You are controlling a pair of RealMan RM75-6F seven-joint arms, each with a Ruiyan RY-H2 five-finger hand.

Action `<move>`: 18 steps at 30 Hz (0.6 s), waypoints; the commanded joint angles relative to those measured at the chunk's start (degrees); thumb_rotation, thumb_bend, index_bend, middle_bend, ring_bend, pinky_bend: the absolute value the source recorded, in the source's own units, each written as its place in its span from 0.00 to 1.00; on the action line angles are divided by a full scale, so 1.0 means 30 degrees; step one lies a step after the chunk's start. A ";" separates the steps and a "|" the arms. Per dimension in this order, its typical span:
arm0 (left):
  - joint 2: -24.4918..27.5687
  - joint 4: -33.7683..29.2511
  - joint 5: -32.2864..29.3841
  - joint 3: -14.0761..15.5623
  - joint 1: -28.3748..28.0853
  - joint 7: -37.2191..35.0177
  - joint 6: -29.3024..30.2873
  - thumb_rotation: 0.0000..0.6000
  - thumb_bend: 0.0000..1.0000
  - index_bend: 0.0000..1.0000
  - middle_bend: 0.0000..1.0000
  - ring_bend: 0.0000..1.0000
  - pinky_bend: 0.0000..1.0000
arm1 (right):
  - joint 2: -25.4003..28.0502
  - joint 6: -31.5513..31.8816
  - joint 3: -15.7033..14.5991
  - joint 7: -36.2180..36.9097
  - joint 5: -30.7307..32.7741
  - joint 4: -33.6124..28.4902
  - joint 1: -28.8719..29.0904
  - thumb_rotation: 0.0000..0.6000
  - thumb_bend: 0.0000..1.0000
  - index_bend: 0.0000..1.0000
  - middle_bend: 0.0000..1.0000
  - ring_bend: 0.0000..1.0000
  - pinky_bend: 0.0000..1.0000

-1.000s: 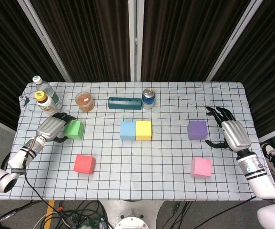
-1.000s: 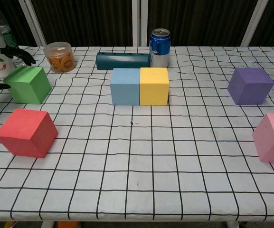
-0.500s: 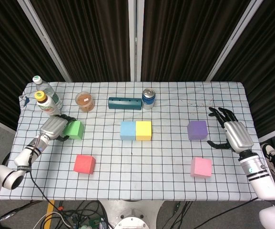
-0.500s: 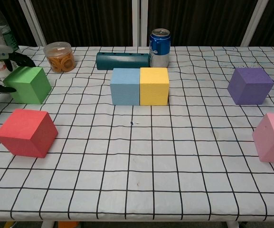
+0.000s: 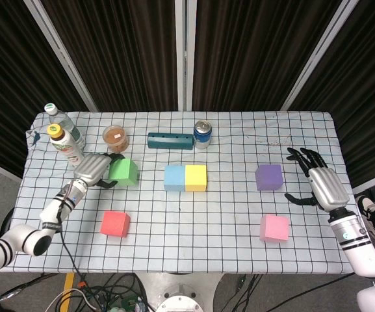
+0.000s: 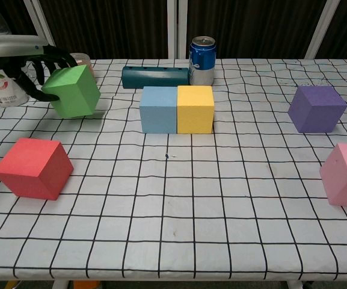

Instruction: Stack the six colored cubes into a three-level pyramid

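Note:
My left hand (image 5: 93, 169) (image 6: 33, 64) grips the green cube (image 5: 123, 172) (image 6: 72, 91), which hangs tilted just above the cloth, left of the pair. The light blue cube (image 5: 174, 177) (image 6: 159, 109) and yellow cube (image 5: 195, 177) (image 6: 195, 109) sit side by side, touching, at the table's middle. A red cube (image 5: 114, 223) (image 6: 33, 168) lies front left. The purple cube (image 5: 269, 177) (image 6: 316, 108) sits at the right, the pink cube (image 5: 273, 228) (image 6: 345, 174) nearer the front. My right hand (image 5: 320, 184) hovers to the right of the purple cube with fingers spread, holding nothing.
Along the back stand two bottles (image 5: 64, 139), a jar of snacks (image 5: 116, 138), a dark teal block (image 5: 169, 141) (image 6: 155, 76) and a blue can (image 5: 202, 134) (image 6: 202, 61). The checked cloth (image 5: 193, 253) covers the table to its edges.
My left hand has carried the green cube to the right, toward the blue cube, and raised it off the cloth. My right hand has drifted slightly right, away from the purple cube.

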 commanded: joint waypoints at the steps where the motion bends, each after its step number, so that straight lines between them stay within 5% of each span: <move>1: -0.0409 -0.0646 -0.2036 -0.0433 -0.0945 0.2147 -0.0589 1.00 0.28 0.35 0.37 0.33 0.39 | 0.0041 -0.0035 -0.0025 0.0146 -0.0006 0.0073 -0.0077 1.00 0.10 0.00 0.21 0.00 0.00; 18: -0.2176 -0.1924 -0.7990 0.0433 -0.3038 0.8888 0.1036 1.00 0.28 0.29 0.32 0.33 0.37 | 0.0255 0.0328 -0.0079 0.1128 -0.0382 0.0447 -0.0672 1.00 0.10 0.00 0.20 0.00 0.00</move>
